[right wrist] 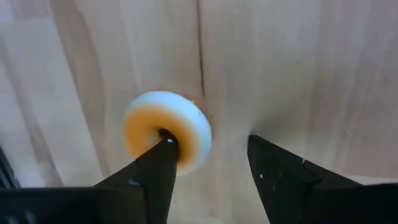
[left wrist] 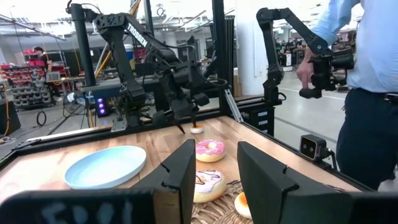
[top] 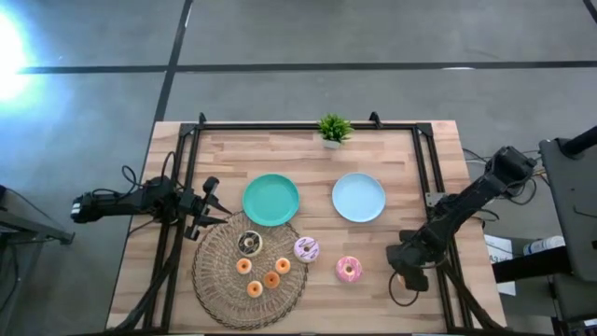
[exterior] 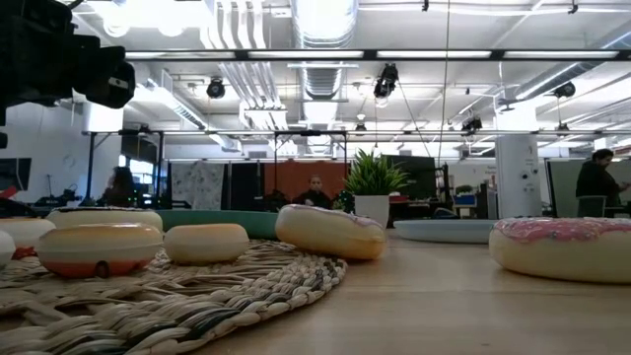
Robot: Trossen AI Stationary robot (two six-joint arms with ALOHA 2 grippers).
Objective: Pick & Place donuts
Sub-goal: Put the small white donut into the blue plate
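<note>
- Right wrist view shows the right gripper (right wrist: 208, 165) low over the bare wood, its fingers spread, one fingertip (right wrist: 163, 152) over the hole of a tiny donut (right wrist: 166, 130) and the other on the open wood beside it.
- That tiny donut, orange on top with a white rim, lies flat on the worktop (top: 373, 289); it is not yet pinched or lifted.
- From above, the right gripper (top: 406, 271) sits near the worktop's right front, just beside the bright pink donut (top: 349, 269), which lies on bare wood.
- The sprinkled donut (top: 306, 248) rests at the right edge of the woven mat (top: 219, 280); the dark donut (top: 249, 244) and four tiny orange ones (top: 262, 277) lie on the mat.
- The teal plate (top: 270, 199) and the blue plate (top: 358, 197) stand behind the donuts, with nothing on them.
- The left gripper (top: 211, 207) waits at the left edge, near the teal plate; its fingers (left wrist: 180, 171) stand apart and hold nothing.
- Beyond the worktop, the left wrist view shows a person (left wrist: 367, 74) standing by another arm.
- Step in hand, as I judge it: the grasp of the stray tiny donut, the pick not yet made.
- The next move calls for the fingers to pinch the ring wall from hole to rim, then a straight lift and a carry to a plate; the task does not say which.
- Risk: the small ring may slide or tip on the smooth wood if the fingers meet it off centre.
</note>
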